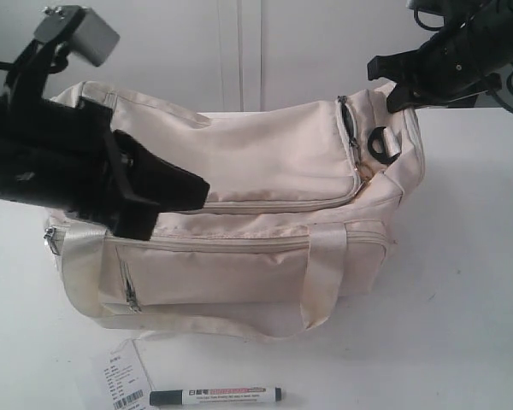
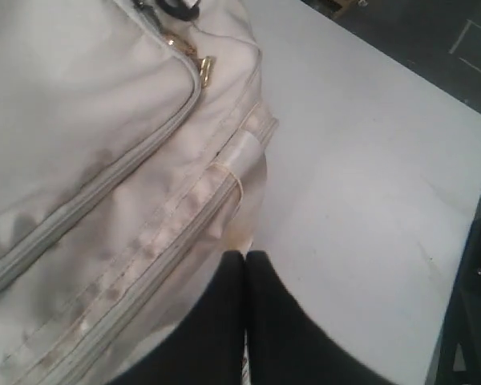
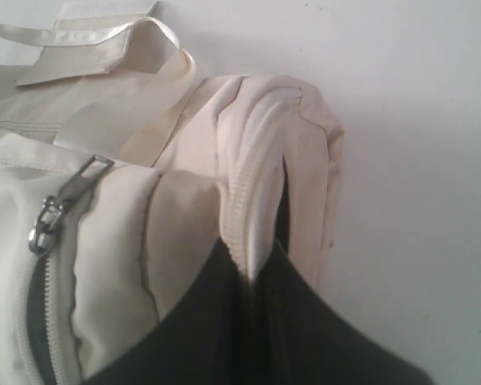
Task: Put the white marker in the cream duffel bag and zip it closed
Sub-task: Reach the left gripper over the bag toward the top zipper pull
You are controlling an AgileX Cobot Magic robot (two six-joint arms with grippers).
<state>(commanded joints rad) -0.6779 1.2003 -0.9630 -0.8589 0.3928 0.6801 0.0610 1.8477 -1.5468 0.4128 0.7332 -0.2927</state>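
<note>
My right pincer (image 3: 255,269) is clamped on a fabric fold at the end of the cream duffel bag (image 1: 265,158); my left pincer (image 2: 244,265) is together and empty beside the bag; the white marker (image 1: 215,395) lies at the desk's (image 1: 462,299) camera-side edge. I judge that a tug could slip the fold, or drag the bag onto the marker.

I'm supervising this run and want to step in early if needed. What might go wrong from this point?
1. The right gripper is shut on a soft fold at the end of the cream duffel bag. The fabric may slip out, or a pull may drag the whole bag instead of opening it.
2. The white marker lies close beside a paper tag, so a pick there might catch the tag too.
</note>
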